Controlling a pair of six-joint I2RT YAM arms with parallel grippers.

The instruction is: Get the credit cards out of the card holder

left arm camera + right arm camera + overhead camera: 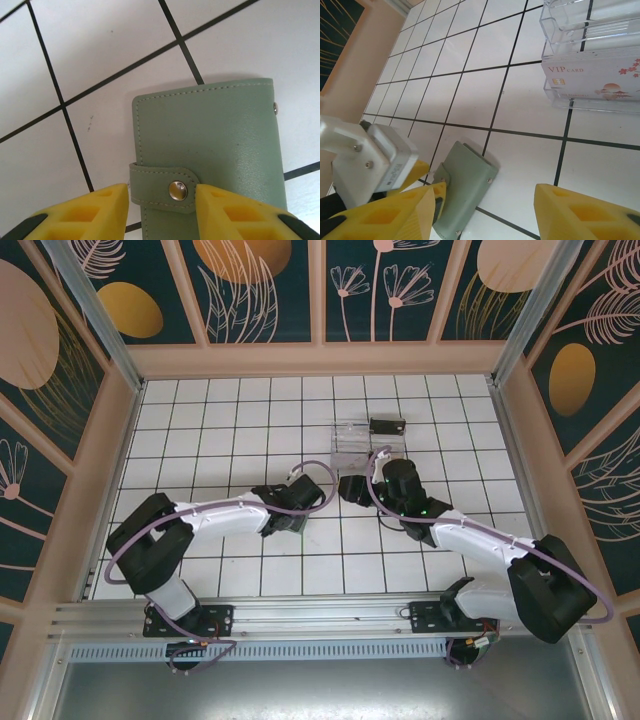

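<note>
The card holder [210, 130], a grey-green wallet, lies flat on the white tiles, folded and snapped shut. My left gripper [161, 192] comes down on its snap strap [160, 182], one yellow finger against each end of the strap. The right wrist view shows the card holder [470, 180] from the side with the left gripper [427, 181] at its strap. My right gripper [485, 192] hovers just beside and above it, jaws wide apart with nothing between them. The credit cards inside the closed holder are hidden.
A clear plastic tray [362, 437] stands on the tiles beyond the grippers, with a small black box [387, 426] at its right. A white card printed VIP [590, 80] lies in the tray [560, 30]. Wooden walls frame the tiled floor.
</note>
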